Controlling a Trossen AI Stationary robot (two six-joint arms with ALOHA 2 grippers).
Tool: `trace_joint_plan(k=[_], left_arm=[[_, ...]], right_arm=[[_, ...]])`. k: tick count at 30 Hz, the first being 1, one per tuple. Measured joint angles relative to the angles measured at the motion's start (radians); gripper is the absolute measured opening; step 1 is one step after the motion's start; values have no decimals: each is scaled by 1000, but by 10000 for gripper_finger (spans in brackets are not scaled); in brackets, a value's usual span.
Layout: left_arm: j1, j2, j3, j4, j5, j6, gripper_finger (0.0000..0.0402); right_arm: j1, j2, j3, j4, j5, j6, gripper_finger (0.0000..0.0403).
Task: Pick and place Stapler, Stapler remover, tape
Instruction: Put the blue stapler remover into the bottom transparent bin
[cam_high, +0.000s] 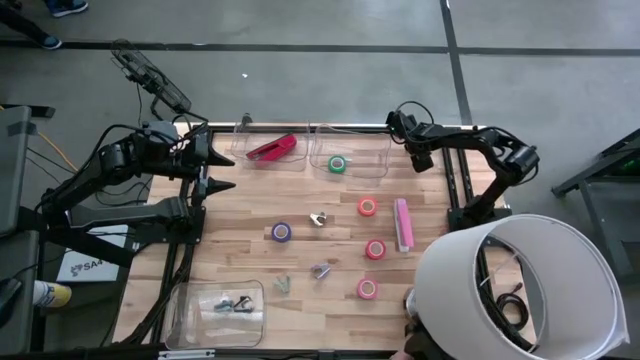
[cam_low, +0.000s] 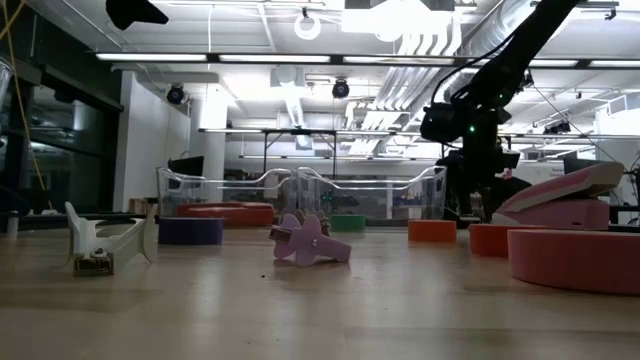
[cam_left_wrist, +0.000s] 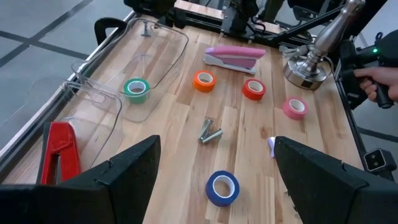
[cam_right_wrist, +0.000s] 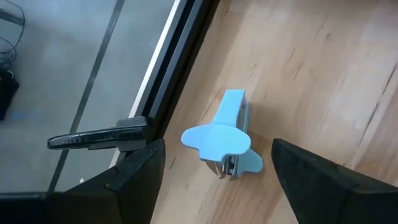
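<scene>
A blue stapler remover (cam_right_wrist: 224, 140) lies on its side on the wood by the table's far edge. My right gripper (cam_right_wrist: 217, 149) stands open over it, one finger on each side, touching nothing. In the high view this gripper (cam_high: 416, 158) hides the remover. A pink stapler (cam_high: 402, 224) lies flat at the right. A red stapler (cam_high: 271, 148) rests in a clear tray, and a green tape (cam_high: 338, 164) in the tray beside it. A purple tape (cam_high: 282, 232) and three red-pink tapes (cam_high: 375, 249) lie flat on the table. My left gripper (cam_high: 225, 172) waits open at the left edge.
Loose stapler removers (cam_high: 318, 218) (cam_high: 320, 270) lie mid-table, and more sit in a clear tray (cam_high: 215, 312) at the near left. A white lampshade (cam_high: 520, 290) covers the near right corner above its metal base (cam_left_wrist: 308, 65). A person's hand (cam_left_wrist: 375, 86) shows beside it.
</scene>
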Motion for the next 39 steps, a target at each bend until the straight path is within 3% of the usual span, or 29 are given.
trace_joint_plan(k=[9, 29, 39], left_arm=[[0, 0, 0, 0, 0, 0, 310], [0, 0, 0, -9, 7, 0, 310], [0, 0, 0, -10, 17, -1, 310]], right_arm=[[0, 0, 0, 0, 2, -2, 232], [0, 0, 0, -9, -4, -34, 48], [0, -1, 0, -21, -20, -64, 5]])
